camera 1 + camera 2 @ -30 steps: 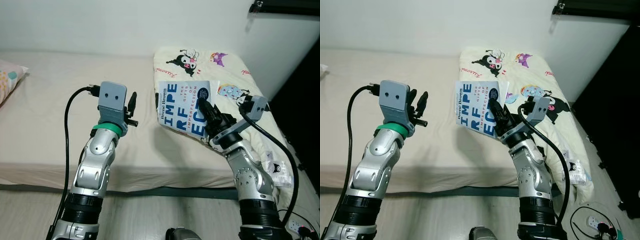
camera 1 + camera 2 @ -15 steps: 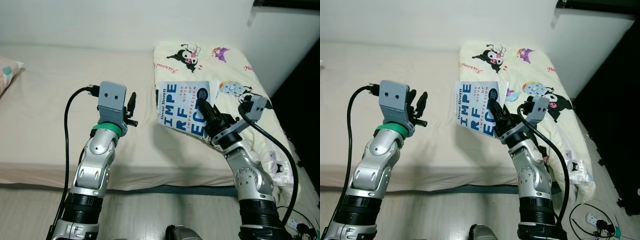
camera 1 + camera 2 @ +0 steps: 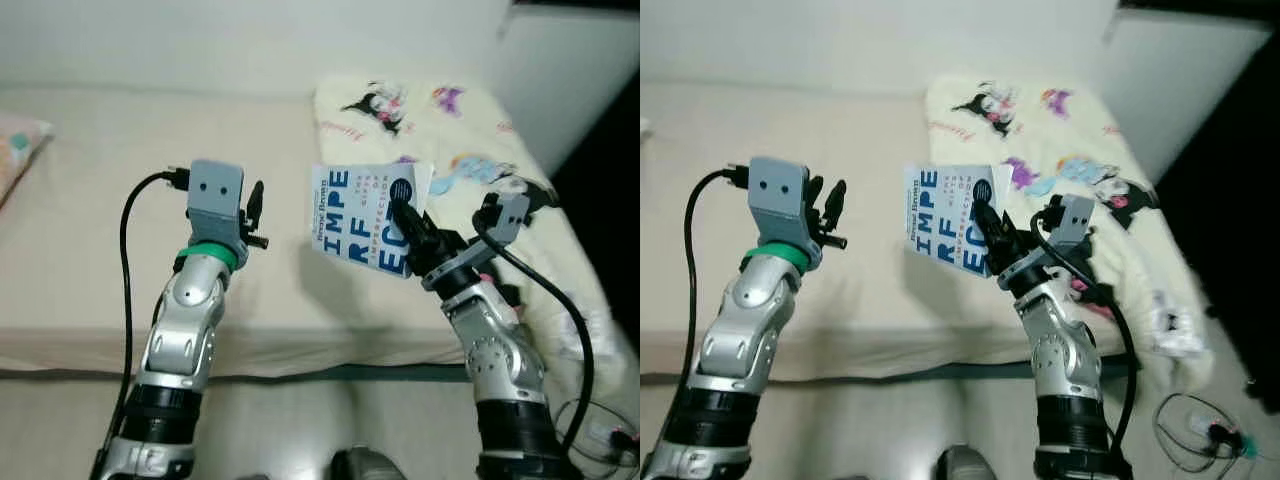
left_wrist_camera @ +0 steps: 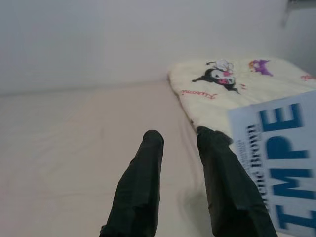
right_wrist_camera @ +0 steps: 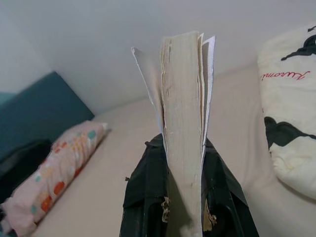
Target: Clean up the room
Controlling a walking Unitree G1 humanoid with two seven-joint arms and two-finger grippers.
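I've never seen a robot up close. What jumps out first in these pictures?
The blue and white book held upright in the air by the right hand, whose black fingers pinch it over the beige bed. Next, the cream quilt printed with cartoon characters, lying on the bed's right side. The left hand is raised beside the book, holding nothing.

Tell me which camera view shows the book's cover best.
The left eye view: the book faces the camera, its blue title readable, pinched by the right gripper. The right eye view shows much the same. The right wrist view shows its page edges; the left wrist view, a corner.
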